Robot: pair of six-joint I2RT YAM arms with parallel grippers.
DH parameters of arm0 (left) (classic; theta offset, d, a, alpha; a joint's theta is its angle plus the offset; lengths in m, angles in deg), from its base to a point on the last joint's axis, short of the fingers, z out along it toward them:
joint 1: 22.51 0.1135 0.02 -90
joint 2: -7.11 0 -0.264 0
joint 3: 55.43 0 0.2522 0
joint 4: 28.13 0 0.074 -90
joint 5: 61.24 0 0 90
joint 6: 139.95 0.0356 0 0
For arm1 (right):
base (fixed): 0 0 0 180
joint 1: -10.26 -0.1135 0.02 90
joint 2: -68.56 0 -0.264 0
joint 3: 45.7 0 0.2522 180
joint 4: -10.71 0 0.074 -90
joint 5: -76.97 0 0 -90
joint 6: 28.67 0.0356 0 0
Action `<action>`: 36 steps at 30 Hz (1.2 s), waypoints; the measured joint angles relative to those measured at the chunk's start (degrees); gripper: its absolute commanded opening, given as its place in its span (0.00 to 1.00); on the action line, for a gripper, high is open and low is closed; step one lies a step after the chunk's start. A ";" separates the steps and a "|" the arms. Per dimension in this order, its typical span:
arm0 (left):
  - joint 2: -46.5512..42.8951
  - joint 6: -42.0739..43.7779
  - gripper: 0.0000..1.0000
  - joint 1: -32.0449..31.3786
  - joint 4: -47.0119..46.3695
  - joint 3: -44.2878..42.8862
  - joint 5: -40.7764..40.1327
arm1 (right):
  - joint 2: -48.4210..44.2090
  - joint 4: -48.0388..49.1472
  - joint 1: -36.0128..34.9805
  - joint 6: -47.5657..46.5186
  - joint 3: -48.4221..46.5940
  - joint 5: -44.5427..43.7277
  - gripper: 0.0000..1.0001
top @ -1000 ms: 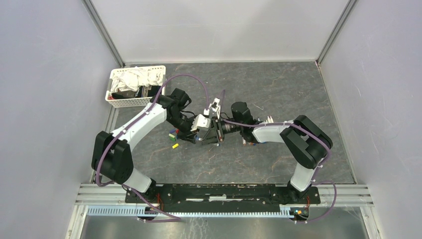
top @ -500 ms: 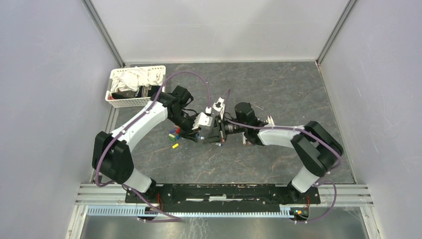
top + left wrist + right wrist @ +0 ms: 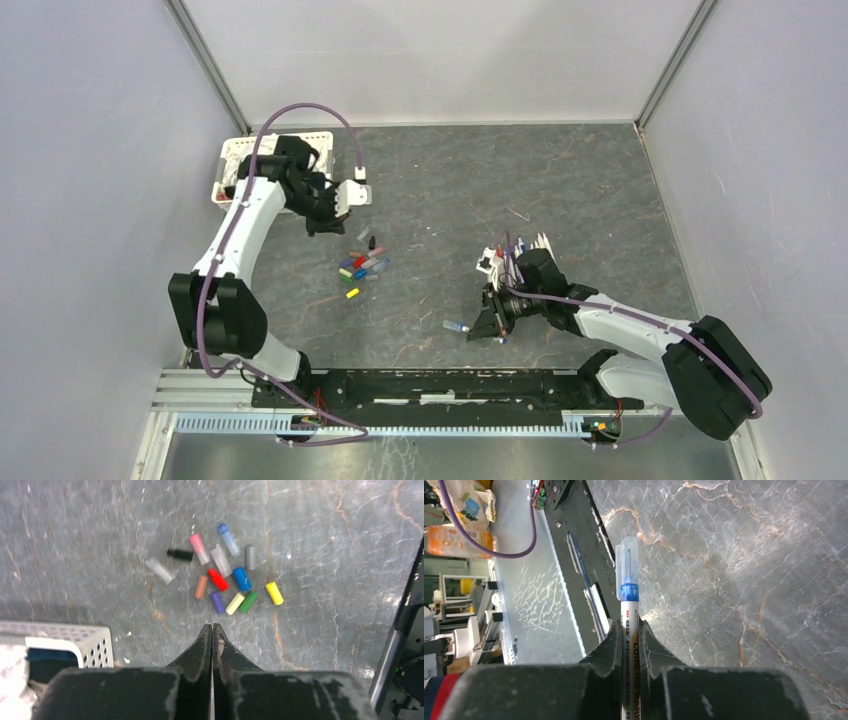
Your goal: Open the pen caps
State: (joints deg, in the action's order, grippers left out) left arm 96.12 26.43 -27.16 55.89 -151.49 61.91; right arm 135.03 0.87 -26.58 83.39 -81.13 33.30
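My right pincer grips a white pen, its clear cap still on, while my left pincer, shut and empty, hangs with the loose caps at twelve o'clock; next it must cross and pinch that cap.

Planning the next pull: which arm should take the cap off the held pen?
Likely left: the left pincer is shut and empty over the loose caps, while the right pincer clamps the pen, cap exposed.
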 measured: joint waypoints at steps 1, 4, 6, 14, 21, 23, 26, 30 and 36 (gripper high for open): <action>-0.57 0.00 0.21 -1.03 0.31 0.09 -0.13 | -0.07 -1.57 0.00 -0.09 -0.02 0.46 0.00; -2.91 -0.66 0.63 -6.34 -0.26 1.01 0.20 | -0.28 -2.82 0.00 0.22 -1.42 1.42 0.00; -5.86 -2.43 0.84 -12.24 -2.29 3.67 0.55 | 0.22 -2.21 0.00 1.57 -3.93 2.36 0.00; -14.91 -12.33 1.00 -31.61 -9.20 12.70 2.80 | 7.52 13.14 -1.14 12.90 -12.28 6.56 0.00; -12.61 -16.72 0.89 -36.22 -14.34 14.99 -0.44 | 14.43 19.45 -4.31 18.88 -17.20 7.85 0.00; -11.98 -17.27 0.76 -37.09 -15.34 14.99 -1.77 | 15.17 20.39 -4.70 19.74 -18.05 7.91 0.00; -10.71 -17.75 0.57 -37.92 -16.04 14.99 -3.65 | 15.82 21.64 -4.79 20.61 -18.62 7.89 0.00; -8.37 -18.45 0.34 -38.42 -15.43 14.99 -5.18 | 16.57 22.18 -4.79 21.16 -18.64 7.34 0.00; -7.85 -18.51 0.24 -38.99 -14.27 14.99 -6.36 | 17.27 22.18 -4.33 21.16 -18.67 6.75 0.00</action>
State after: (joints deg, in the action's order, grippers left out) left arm 88.27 7.92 -66.15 41.62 -136.50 55.55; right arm 152.30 23.06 -30.91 104.55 -99.79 40.05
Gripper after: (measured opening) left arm 0.279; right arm 0.114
